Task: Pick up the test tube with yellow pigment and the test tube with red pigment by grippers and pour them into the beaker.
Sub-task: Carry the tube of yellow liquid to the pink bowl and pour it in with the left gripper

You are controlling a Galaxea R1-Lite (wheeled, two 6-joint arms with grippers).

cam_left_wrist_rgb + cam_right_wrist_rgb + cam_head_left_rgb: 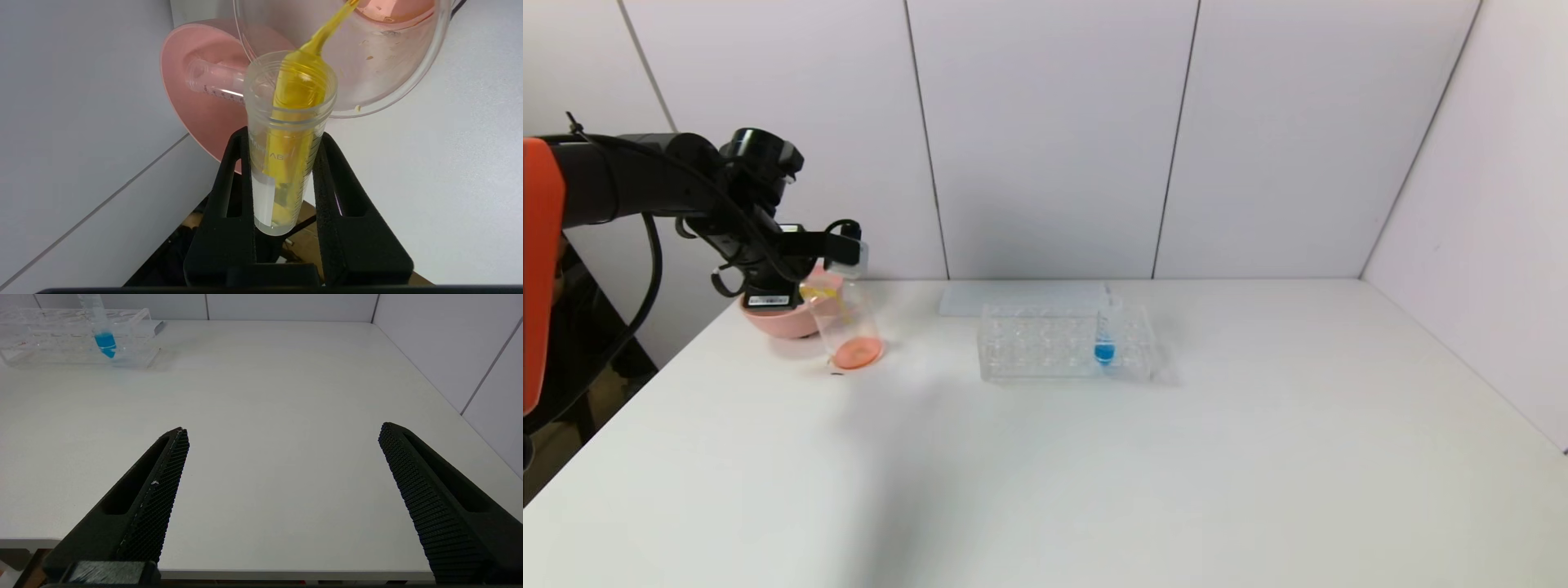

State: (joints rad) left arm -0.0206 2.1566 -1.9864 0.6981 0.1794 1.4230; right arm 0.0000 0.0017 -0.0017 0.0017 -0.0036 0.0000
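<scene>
Now the left gripper (284, 163) is closed on the test tube with yellow pigment (288, 134), its two black fingers (229, 196) pressing the tube's sides a little below the threaded mouth. The tube is tipped over, and a thin yellow stream runs from its lip into the beaker (392, 81), which already holds an orange-pink liquid at the bottom. In the head view this gripper (841, 249) hangs over the beaker (849, 322) at the left back part of the table (1094, 457), with the pink bowl (780, 318) just behind it. An emptied tube (214, 81) lies inside that bowl; I judge it is the test tube with red pigment, so the red step looks done.

To do this pour well, I think the tilt should grow slowly, with the mouth kept above the beaker's opening, because the stream is thin and could miss the rim if the wrist turns fast. The grip should not loosen until the tube is empty.

On the held tube I can read only the letters "AB" and a scale of small marks; the rest is hidden.

The right gripper (282, 457) waits low at the table's near edge, fingers wide apart and holding nothing. Far from it, the clear rack (1066, 343) keeps the tube with blue liquid (1105, 335).
</scene>
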